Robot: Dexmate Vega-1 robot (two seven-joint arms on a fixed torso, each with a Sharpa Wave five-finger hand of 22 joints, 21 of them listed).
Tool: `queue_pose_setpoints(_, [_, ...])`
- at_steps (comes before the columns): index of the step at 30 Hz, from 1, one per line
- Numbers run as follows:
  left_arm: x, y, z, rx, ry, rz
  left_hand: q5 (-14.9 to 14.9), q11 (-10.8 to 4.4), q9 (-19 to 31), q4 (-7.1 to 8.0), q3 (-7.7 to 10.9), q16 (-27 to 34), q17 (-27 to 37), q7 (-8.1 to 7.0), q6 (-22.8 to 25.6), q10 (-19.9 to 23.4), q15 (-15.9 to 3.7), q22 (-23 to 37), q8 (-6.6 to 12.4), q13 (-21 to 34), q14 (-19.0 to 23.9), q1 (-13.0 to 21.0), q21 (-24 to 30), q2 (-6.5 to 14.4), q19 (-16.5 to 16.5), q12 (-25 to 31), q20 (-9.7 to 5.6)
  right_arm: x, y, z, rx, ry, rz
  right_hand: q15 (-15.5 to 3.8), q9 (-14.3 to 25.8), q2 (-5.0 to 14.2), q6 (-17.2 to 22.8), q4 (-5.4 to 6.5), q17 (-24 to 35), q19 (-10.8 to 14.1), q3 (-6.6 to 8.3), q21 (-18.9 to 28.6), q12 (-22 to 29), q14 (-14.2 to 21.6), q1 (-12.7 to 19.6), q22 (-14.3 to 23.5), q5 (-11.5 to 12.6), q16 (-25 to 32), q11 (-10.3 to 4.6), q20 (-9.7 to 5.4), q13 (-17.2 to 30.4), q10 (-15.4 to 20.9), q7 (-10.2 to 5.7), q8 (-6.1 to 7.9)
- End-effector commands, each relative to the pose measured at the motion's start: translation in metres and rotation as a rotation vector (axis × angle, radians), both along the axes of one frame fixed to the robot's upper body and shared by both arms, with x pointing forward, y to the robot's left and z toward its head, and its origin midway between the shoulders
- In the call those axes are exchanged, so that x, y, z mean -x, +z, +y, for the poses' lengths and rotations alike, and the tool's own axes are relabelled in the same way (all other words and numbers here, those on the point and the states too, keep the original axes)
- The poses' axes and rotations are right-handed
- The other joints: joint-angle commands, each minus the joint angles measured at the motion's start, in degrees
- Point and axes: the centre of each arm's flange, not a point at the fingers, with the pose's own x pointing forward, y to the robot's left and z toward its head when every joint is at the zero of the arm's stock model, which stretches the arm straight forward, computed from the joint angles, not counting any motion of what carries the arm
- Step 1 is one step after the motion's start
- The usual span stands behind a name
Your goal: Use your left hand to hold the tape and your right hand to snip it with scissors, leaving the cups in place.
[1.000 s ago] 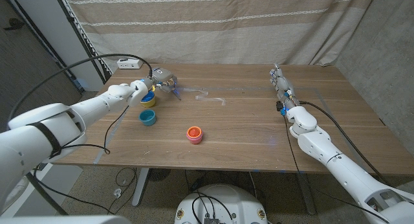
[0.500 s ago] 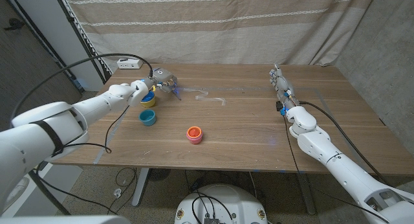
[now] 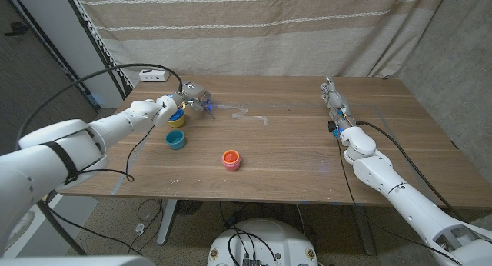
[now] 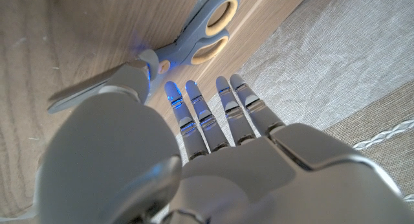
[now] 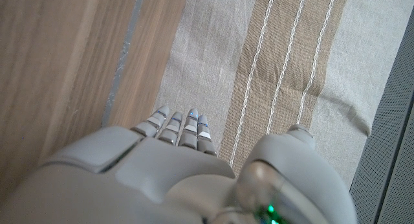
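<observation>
Your left hand (image 3: 193, 94) hovers at the far left of the desk (image 3: 292, 154), with its fingers (image 4: 207, 111) stretched out straight, the scissors held between them and the thumb. The scissors are in that hand's grip, long axis slanting across the grain: the grey-and-yellow loops point toward the far edge and the curtain, the blades back toward the middle of the desk, partly hidden under your thumb. The risk here is a mix-up of roles: the task wants the scissors in your right hand (image 3: 333, 98), which stands well apart at the far right edge, its fingers loosely extended and holding nothing. If the left carelessly releases the scissors, you may push them off the back edge, since the loops already sit close to it. The yellow cup (image 3: 176, 118) is just beside your left wrist, with the blue cup (image 3: 176, 140) near it, and a careless sweep of the forearm could shift either one; the red cup (image 3: 231, 159) is safer, further out. The clear strip of tape (image 3: 252, 116) lies on the wood between the two hands, faint and easy to misjudge.
</observation>
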Motion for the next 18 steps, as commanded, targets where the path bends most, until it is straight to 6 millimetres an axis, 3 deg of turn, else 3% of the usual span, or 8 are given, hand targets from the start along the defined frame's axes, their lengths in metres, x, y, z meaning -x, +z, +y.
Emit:
queue_pose_setpoints(1, [-0.0029, -0.0021, -0.0002, 0.000, 0.009, 0.008, 0.0, -0.18, 0.1, 0.10, 0.25, -0.1, 0.2, 0.04, 0.4, 0.2, -9.82, 0.2, 0.20, 0.1, -0.3, -0.5, 0.3, 0.3, -0.5, -0.1, -8.56, -0.0001, -0.0007, -0.0005, -0.004, -0.005, 0.003, -2.37, 0.1, 0.66, 0.1, -0.12, 0.1, 0.2, -0.33, -0.1, 0.3, 0.2, 0.2, 0.1, 0.3, 0.1, 0.18, -1.02, 0.2, 0.1, 0.14, 0.11])
queue_pose_setpoints(18, [-0.0066, -0.0038, -0.0014, -0.002, 0.023, 0.026, -0.2, -0.14, -0.1, 0.10, 0.51, -0.1, 0.2, 0.04, 0.8, 0.2, -9.83, 0.2, 0.31, -0.5, -0.9, -1.2, 0.3, 0.3, -0.6, -1.0, -8.57, -0.0024, 0.0009, -0.0017, 0.001, -0.009, 0.005, -2.09, 0.1, 0.66, 0.3, -0.17, 0.1, 0.1, -0.36, -0.1, 0.3, 0.2, 0.2, 0.1, 0.2, 0.1, 0.47, -0.99, 0.2, 0.2, 0.34, 0.16])
